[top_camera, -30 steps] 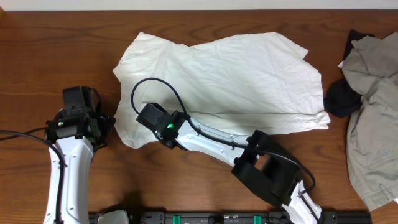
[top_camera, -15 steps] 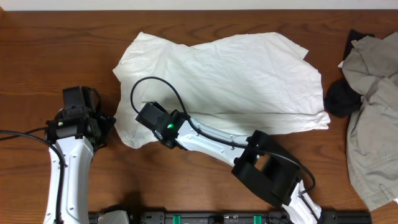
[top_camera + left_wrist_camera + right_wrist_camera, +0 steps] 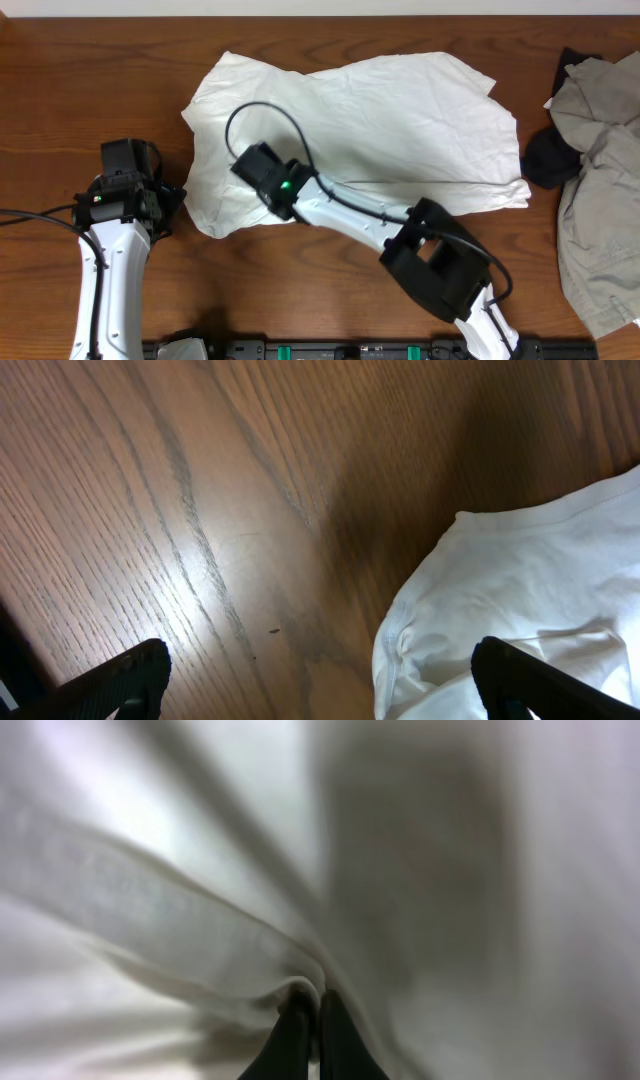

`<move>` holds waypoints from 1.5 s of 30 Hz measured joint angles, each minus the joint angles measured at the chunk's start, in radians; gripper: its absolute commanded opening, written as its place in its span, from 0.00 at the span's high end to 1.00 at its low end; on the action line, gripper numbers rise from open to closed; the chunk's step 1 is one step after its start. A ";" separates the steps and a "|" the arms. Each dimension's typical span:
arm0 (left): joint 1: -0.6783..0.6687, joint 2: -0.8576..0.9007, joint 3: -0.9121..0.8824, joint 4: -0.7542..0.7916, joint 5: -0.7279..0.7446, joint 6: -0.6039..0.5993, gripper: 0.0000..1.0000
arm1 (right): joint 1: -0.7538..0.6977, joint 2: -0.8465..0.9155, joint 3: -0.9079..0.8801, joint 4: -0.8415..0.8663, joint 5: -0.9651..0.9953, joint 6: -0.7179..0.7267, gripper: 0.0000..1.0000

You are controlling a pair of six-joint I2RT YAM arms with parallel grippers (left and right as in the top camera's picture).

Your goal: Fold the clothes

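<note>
My right gripper was pinched shut on a raised fold of the white T-shirt. Its two dark fingers were pressed together with the thin cloth caught between the tips. From my right wrist, all I saw around them was soft, blurred white fabric with a ridge running up to the left. From overhead, that arm reached in from the near right of the table to the shirt's left part, the wrist sitting over the cloth near its near-left edge. The shirt lay crumpled and spread across the middle of the wooden table, a plain white side up, wide from left to right. My left gripper stood spread wide and held nothing. Its fingertips showed at the two lower corners of the left wrist view, the left one over bare wood and the right one over the white shirt, with the shirt's hemmed edge close by the right-hand tip. From overhead it sat just off the shirt's left edge, and I could not tell whether it touched the cloth. At the far right of the table lay a heap of grey-beige clothing with a dark garment against its left side, just beside the shirt's right edge.
</note>
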 measured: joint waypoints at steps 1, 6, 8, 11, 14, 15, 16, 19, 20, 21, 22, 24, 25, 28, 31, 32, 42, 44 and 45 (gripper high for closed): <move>0.000 0.000 0.000 0.000 0.000 0.000 0.02 | -0.012 0.000 0.003 0.018 0.004 0.000 0.99; 0.000 0.000 0.000 -0.002 0.000 0.000 0.02 | -0.047 0.000 0.011 0.100 0.011 0.003 0.96; 0.000 0.000 0.000 -0.002 0.000 0.000 0.02 | -0.052 0.000 0.011 0.124 0.014 0.004 0.96; 0.000 0.000 0.000 -0.002 0.000 0.000 0.02 | -0.052 0.000 0.011 0.162 0.014 0.005 0.94; 0.000 0.000 0.000 -0.005 0.000 0.000 0.02 | -0.052 0.000 0.011 0.196 0.015 0.010 0.87; 0.000 0.000 0.000 -0.006 0.000 0.000 0.02 | -0.052 0.000 0.011 0.203 0.015 0.013 0.83; 0.000 0.000 0.000 -0.008 0.000 0.000 0.02 | -0.052 0.000 0.011 0.206 0.015 0.016 0.72; 0.000 0.000 0.000 -0.019 0.007 0.000 0.02 | -0.052 0.000 0.011 0.201 0.020 0.019 0.27; 0.000 0.000 0.000 -0.021 0.012 0.003 0.02 | -0.052 0.000 0.011 0.193 0.025 0.018 0.20; 0.000 0.000 0.000 -0.021 0.018 0.006 0.02 | -0.052 0.000 0.011 0.186 0.031 0.018 0.17; 0.000 0.000 0.000 -0.021 0.027 0.011 0.02 | -0.052 0.000 0.012 0.173 0.040 0.019 0.15; 0.000 0.000 0.000 -0.020 0.050 0.031 0.02 | -0.052 0.000 0.012 0.146 0.074 0.023 0.14; 0.000 0.000 0.000 -0.018 0.067 0.045 0.02 | -0.052 0.000 0.012 0.130 0.093 0.030 0.13; 0.000 0.000 0.000 -0.007 0.120 0.101 0.02 | -0.058 0.000 0.012 0.079 0.142 0.060 0.13; -0.001 0.000 0.000 0.011 0.193 0.183 0.02 | -0.063 -0.003 0.013 0.013 0.170 0.111 0.13; -0.003 0.000 0.000 0.019 0.214 0.209 0.02 | -0.064 -0.006 0.013 -0.010 0.174 0.130 0.13; -0.140 0.000 0.000 0.035 0.308 0.417 0.24 | -0.184 -0.280 0.028 -0.188 0.006 0.345 0.33; -0.176 0.000 0.000 0.037 0.315 0.451 0.57 | -0.245 -0.338 0.039 -0.220 -0.067 0.357 0.42; -0.194 0.000 0.000 0.038 0.316 0.460 0.71 | -0.291 -0.369 0.044 -0.252 -0.116 0.360 0.46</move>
